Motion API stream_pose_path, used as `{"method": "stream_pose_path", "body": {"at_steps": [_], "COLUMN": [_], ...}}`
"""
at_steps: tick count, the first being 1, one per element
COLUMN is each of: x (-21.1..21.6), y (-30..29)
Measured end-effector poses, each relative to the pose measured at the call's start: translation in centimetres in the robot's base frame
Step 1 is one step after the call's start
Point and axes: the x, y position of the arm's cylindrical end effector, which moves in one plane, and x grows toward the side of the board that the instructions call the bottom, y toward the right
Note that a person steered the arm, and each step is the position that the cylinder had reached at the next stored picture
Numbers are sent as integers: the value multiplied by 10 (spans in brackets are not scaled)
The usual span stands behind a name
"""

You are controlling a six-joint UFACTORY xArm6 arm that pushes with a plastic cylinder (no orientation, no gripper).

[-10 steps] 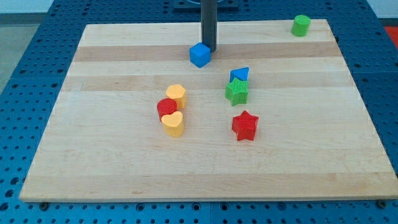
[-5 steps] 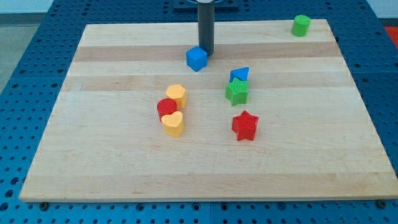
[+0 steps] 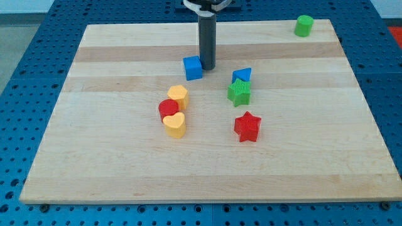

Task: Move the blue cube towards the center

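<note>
Blue cube (image 3: 193, 67) sits on the wooden bench (image 3: 94, 150) above the middle, my tip (image 3: 207, 67) touching its right side, with a blue triangle (image 3: 242, 75) and green star (image 3: 239, 93) to the view's right; the rod carries no hand.

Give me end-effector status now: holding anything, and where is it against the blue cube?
No jaws, only a rod: it holds nothing.
My tip sits down on the board, against the blue cube on the cube's view-right side.
</note>
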Motion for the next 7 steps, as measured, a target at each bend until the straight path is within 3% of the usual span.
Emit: {"method": "stream_pose_path", "body": {"at_steps": [7], "x": [-1], "y": [-10]}}
